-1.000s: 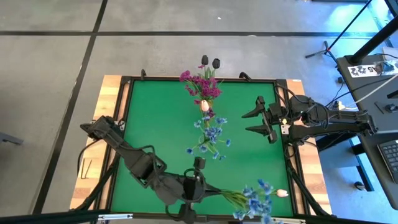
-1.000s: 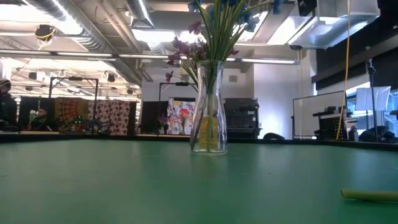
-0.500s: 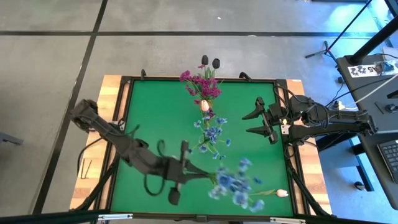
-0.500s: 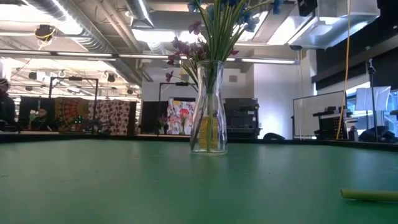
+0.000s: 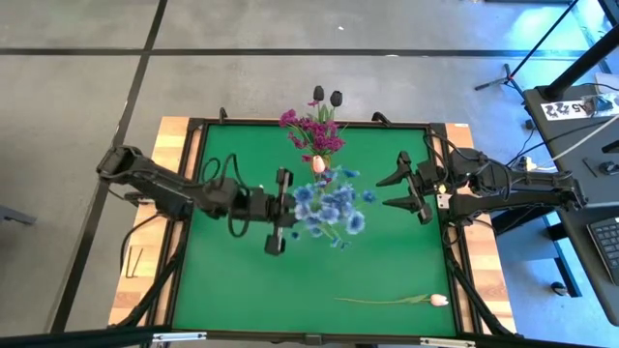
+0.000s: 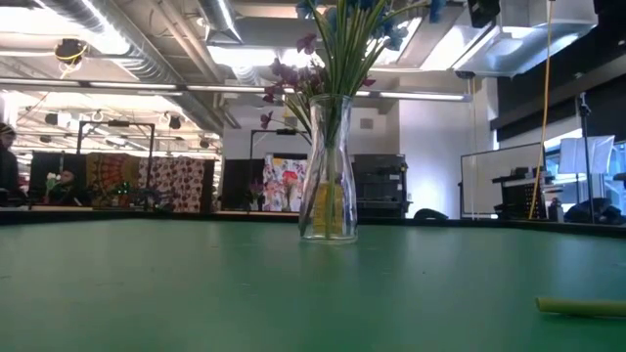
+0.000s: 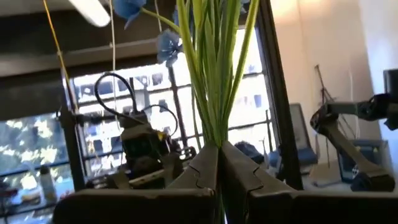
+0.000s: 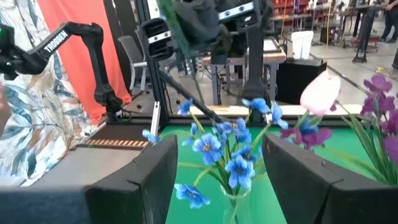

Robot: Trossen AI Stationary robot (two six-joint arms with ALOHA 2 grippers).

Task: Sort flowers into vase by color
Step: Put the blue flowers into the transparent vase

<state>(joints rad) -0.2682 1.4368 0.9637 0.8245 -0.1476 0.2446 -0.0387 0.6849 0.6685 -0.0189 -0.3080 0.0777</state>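
One camera looks straight down on the whole green tabletop (image 5: 232, 280). Another sits level at its surface, facing the room. Both wrist cameras look forward, close; all share the blue flowers.

Centre of the high view is crowded: the vase (image 6: 328, 166) w/ its flowers (image 5: 314, 130) stands at upper centre, and the left tool (image 5: 281, 211) holds a blue spray (image 5: 331, 208) just beside it. Right tool (image 5: 406, 188) hangs open close on the right. You've got free counter (image 5: 232, 280) lower left; one pink tulip (image 5: 426, 300) lies lower right.
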